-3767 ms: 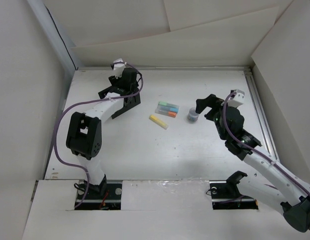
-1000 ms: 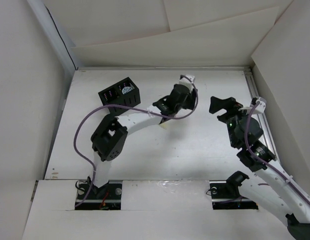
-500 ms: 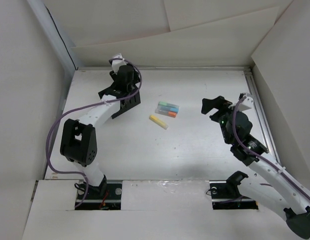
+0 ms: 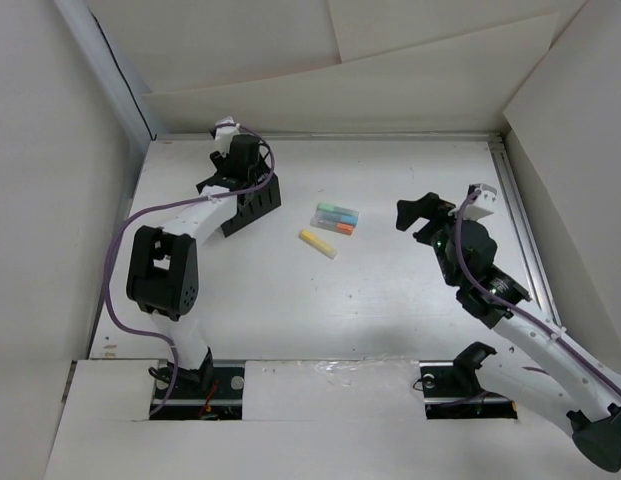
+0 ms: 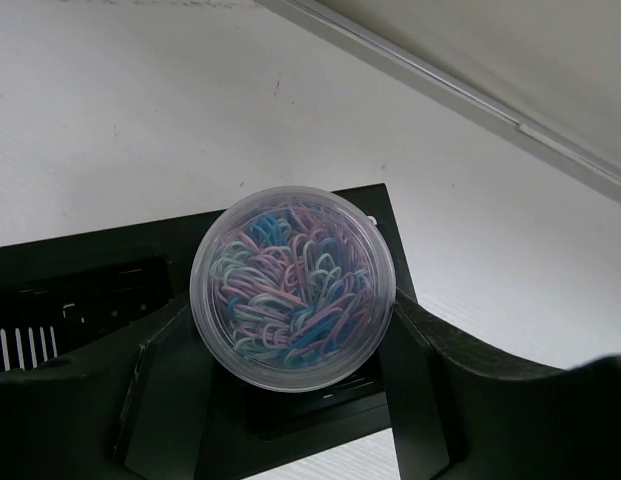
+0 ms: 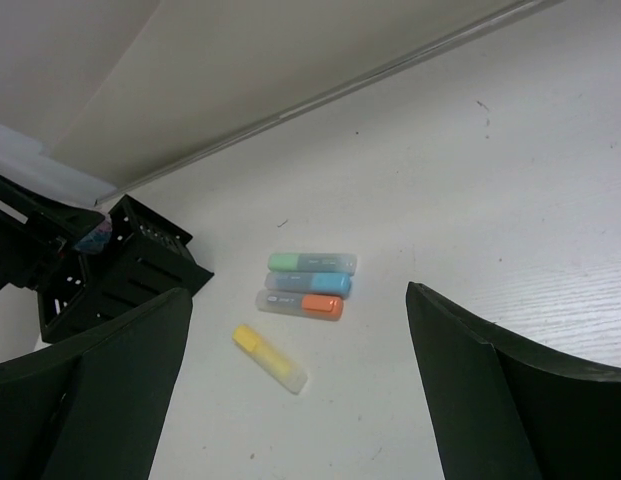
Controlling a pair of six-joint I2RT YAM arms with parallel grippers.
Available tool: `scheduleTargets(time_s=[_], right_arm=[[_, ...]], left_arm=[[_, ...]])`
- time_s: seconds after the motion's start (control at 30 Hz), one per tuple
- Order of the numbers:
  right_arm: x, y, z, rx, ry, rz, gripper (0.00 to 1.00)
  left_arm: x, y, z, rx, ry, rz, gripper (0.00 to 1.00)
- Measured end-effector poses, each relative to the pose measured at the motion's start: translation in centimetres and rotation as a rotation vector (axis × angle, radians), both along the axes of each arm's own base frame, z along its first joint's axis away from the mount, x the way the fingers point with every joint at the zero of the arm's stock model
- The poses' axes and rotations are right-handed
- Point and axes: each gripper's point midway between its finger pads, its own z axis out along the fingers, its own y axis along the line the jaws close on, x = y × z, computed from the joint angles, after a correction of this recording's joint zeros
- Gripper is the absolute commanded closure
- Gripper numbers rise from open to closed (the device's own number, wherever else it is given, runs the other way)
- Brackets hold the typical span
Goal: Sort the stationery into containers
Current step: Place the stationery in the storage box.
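**Top view.** Left gripper point(image 4: 238, 178) sits at the far left of the table point(image 4: 290, 310), directly over the box point(image 4: 255, 208). Its jaws cannot be made out from here. 4 bars lie near mid-table. The green bar point(image 4: 336, 209), blue bar point(image 4: 333, 218) and orange bar point(image 4: 342, 227) lie side by side, touching. The yellow bar point(image 4: 318, 243) lies just nearer the bases, slanted and apart from the other 3. Right gripper point(image 4: 418, 214) is to the right of the bars and clear of them.

**Left wrist.** Fingers point(image 5: 430, 380) are clamped on a clear round tub point(image 5: 293, 300), 1 finger on each side of it. The tub is full of pastel clips point(image 5: 295, 290) in pink, blue and pale green. It is upright, seen from above, and held over an open compartment of the box. Whether its base touches the box I cannot tell.

**Right wrist.** Jaws stand wide apart with nothing between them. All 4 bars lie flat on the table ahead, untouched. The box is at far left, with the left gripper over it.
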Motion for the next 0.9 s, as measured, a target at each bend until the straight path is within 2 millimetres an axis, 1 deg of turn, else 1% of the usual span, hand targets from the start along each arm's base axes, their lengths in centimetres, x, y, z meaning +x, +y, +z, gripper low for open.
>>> scheduleTargets(time_s=[0.1,0.27,0.33,0.47,0.53,0.57,0.67,0.7,0.87,0.9], right_arm=[[0.0,0.0,0.0,0.000,0.000,0.002,0.06],[0.2,0.3,-0.3,-0.005,0.008,0.009,0.06],[0.4,0.5,-0.6,-0.010,0.017,0.013,0.06],[0.5,0.8,-1.0,-0.017,0.028,0.022,0.06],[0.5,0.8,-1.0,-0.016,0.027,0.024,0.06],[0.5,0.8,-1.0,-0.016,0.027,0.025,0.06],[0.5,0.9,-1.0,-0.017,0.029,0.028,0.06],[0.5,1.0,-1.1,-0.018,0.031,0.028,0.06],[1.0,1.4,-1.9,-0.039,0.054,0.040,0.05],[1.1,1.6,-2.1,-0.044,0.060,0.043,0.05]], left_arm=[[0.3,0.4,0.2,-0.014,-0.008,0.003,0.62],[0.3,0.0,0.1,-0.021,-0.004,-0.011,0.59],[0.2,-0.2,-0.1,-0.023,0.001,-0.020,0.56],[0.1,-0.4,-0.2,-0.022,0.009,-0.025,0.55],[-0.1,-0.6,-0.4,-0.016,0.018,-0.027,0.52],[-0.2,-0.8,-0.4,-0.008,0.022,-0.027,0.47],[-0.5,-0.9,-0.2,0.020,0.042,-0.021,0.38],[-0.6,-0.8,-0.1,0.027,0.046,-0.018,0.34],[-0.6,-1.0,0.5,0.040,0.045,-0.013,0.22],[-0.7,-0.9,0.4,0.042,0.047,-0.012,0.22]])
